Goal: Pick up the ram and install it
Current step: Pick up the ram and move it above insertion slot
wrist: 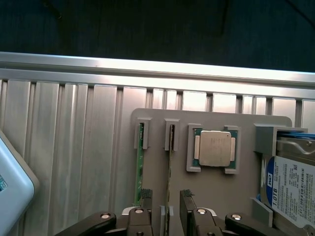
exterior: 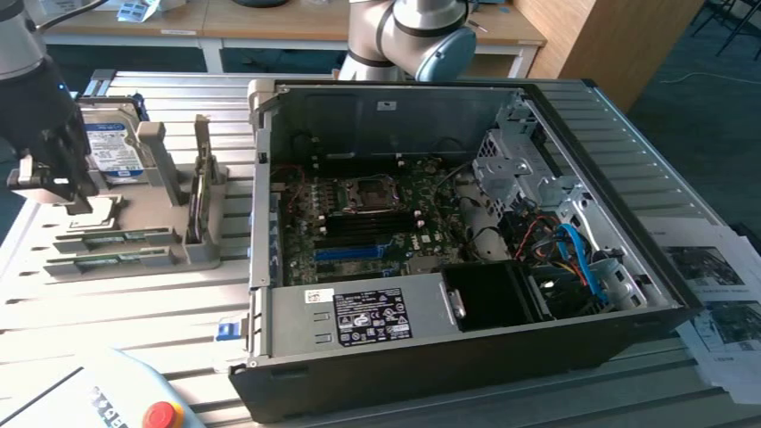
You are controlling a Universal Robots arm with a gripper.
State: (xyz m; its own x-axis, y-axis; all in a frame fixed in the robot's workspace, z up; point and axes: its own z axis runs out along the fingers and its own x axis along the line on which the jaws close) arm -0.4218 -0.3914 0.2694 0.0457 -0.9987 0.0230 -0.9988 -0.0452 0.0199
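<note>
Your claw (wrist: 166, 200) stands released, jaws astride the ram (wrist: 170, 162). The ram sits on edge in its tray (wrist: 221, 189) slot, between a second stick (wrist: 140, 162) and the CPU (wrist: 215, 149), near the desk (wrist: 64, 147) edge.

Table (exterior: 143, 303) is bare ribbed aluminium, smooth with a soft sheen. The holder (wrist: 236, 196) sitting on it looks like matt grey plastic. The ram stick (wrist: 140, 167) in it is green circuit board, and the processor (wrist: 215, 148) has a dull metal lid. The hard drive (wrist: 290, 189) has a glossy label. The computer case (exterior: 393, 111) is plain grey sheet metal inside, matt black outside. There are printed paper sheets (exterior: 714, 276) on the right and a wooden desk (exterior: 298, 27) at the far side.
</note>
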